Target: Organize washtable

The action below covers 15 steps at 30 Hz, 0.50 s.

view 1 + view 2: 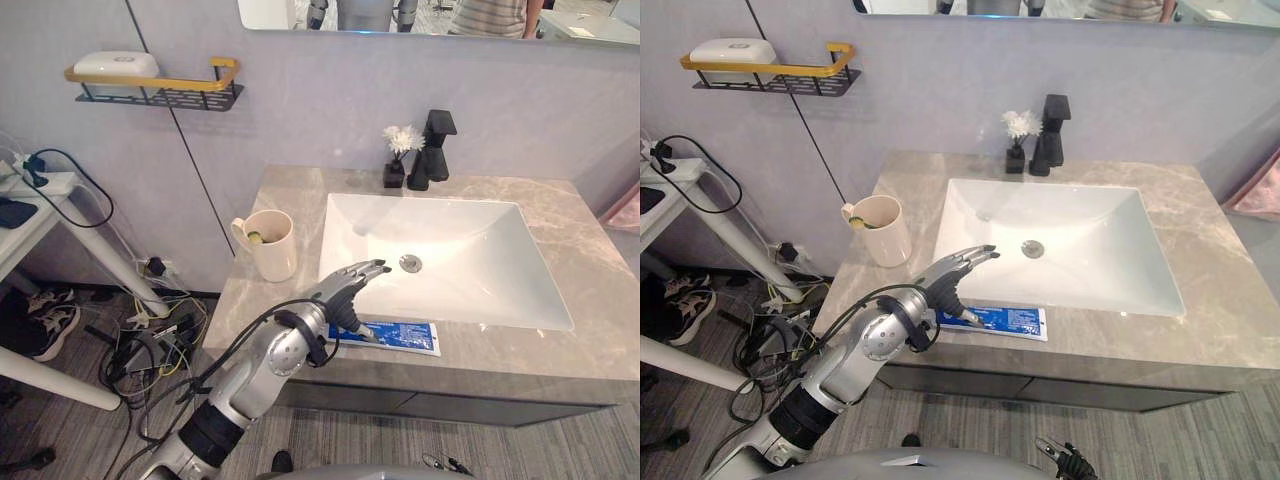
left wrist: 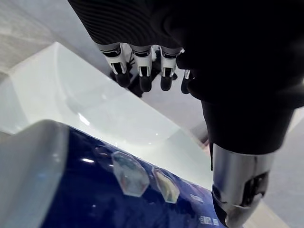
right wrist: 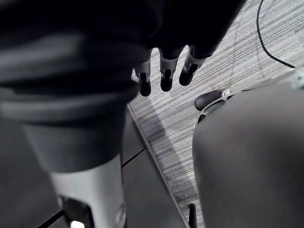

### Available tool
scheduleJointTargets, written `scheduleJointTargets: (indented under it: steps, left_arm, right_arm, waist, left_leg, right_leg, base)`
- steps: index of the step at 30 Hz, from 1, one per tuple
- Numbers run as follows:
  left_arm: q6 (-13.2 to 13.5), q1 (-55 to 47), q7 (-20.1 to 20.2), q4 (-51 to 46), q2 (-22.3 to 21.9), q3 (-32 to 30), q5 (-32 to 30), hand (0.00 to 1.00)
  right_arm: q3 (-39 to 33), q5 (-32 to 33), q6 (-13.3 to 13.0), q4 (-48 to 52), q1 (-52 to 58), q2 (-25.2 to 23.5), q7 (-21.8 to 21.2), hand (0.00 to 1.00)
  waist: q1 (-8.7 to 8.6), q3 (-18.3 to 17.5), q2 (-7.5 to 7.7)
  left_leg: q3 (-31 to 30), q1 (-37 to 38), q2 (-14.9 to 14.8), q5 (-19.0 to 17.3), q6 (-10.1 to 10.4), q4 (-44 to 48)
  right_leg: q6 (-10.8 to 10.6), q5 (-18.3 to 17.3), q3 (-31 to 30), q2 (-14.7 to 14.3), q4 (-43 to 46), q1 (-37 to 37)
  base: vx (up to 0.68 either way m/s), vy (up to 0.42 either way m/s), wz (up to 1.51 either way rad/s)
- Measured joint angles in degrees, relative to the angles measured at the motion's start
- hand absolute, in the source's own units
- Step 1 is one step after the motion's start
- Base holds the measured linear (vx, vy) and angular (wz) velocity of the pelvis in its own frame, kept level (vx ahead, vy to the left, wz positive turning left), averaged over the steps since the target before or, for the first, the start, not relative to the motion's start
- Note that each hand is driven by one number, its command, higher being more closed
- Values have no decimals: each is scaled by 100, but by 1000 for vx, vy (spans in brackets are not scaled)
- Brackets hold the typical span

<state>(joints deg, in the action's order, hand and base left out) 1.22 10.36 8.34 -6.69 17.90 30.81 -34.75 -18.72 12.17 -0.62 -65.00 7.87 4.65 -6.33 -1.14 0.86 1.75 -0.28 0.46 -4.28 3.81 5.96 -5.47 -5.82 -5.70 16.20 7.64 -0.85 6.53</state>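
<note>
Head views: the left robot hand (image 1: 347, 288), fingers straight, is above the blue tube (image 1: 405, 336) on the surface (image 1: 560, 365) in front of the sink (image 1: 450, 245), hiding the tube's left end. Left wrist view: straight fingers (image 2: 142, 76) over the tube; I cannot tell if they touch. Right wrist view: the right robot hand (image 3: 164, 71) hangs relaxed and empty above the floor (image 3: 228, 52).

The grey marbled bench (image 1: 560, 215), with a white sink (image 1: 470, 265) sunk into it, carries a cream mug (image 1: 272, 245) left of the basin, a small black vase (image 1: 394, 174) of white flowers just beside the black faucet (image 1: 433, 150) at the back, and what looks like a blue toothpaste tube (image 1: 402, 335) lying flat along the front edge.
</note>
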Motion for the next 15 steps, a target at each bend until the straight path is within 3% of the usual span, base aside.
scheduleJointTargets:
  steps: [15]
  left_arm:
    - [12, -647, -14, -317, 56, -202, -12, 0]
  right_arm:
    - [110, 0, -6, 4, -2, 1, -1, 0]
  waist:
    - [2, 10, 5]
  left_leg:
    - [81, 26, -4, -21, -11, -35]
  right_leg:
    - [-4, 21, -36, -5, -63, 44]
  base:
    - [0, 0, 0]
